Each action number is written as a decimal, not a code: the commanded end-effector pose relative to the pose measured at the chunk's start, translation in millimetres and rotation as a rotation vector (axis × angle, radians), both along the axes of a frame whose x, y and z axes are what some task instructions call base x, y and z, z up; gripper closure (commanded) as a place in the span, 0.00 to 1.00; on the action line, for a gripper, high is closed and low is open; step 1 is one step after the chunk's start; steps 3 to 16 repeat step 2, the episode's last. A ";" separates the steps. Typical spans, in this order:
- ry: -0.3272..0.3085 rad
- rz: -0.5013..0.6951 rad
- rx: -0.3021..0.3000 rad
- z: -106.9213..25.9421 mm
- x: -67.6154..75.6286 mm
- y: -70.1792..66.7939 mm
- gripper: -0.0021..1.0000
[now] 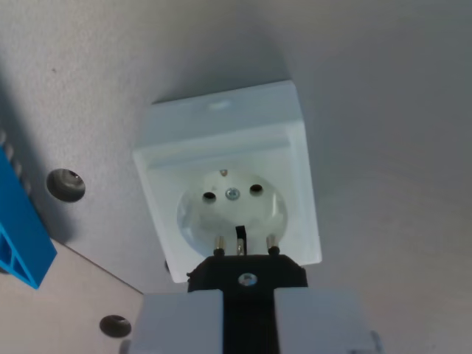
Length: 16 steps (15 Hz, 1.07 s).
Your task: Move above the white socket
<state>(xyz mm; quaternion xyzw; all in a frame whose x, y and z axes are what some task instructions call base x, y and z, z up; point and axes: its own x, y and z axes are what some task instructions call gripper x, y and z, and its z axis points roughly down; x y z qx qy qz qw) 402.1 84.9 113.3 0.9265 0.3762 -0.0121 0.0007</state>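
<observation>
The white socket (228, 184) sits in the middle of the wrist view, a square box with a round recess, two pin holes and a centre screw. My gripper (247, 321) is at the bottom edge, its pale fingers (181, 324) shut on a black plug (247, 271). The plug's two metal pins and a black earth tab point at the near rim of the recess, just short of the holes. The plug hangs above the socket's lower edge and hides part of it.
A blue plastic block (21, 228) stands at the wrist view's left edge. Two round holes (66, 184) (116, 325) are set in the grey table, with a seam running diagonally at lower left.
</observation>
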 end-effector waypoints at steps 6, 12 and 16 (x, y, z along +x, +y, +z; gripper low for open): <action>-0.126 0.069 -0.015 -8.3 -6.8 2.3 1.00; -0.126 0.069 -0.015 -8.3 -6.8 2.3 1.00; -0.126 0.069 -0.015 -8.3 -6.8 2.3 1.00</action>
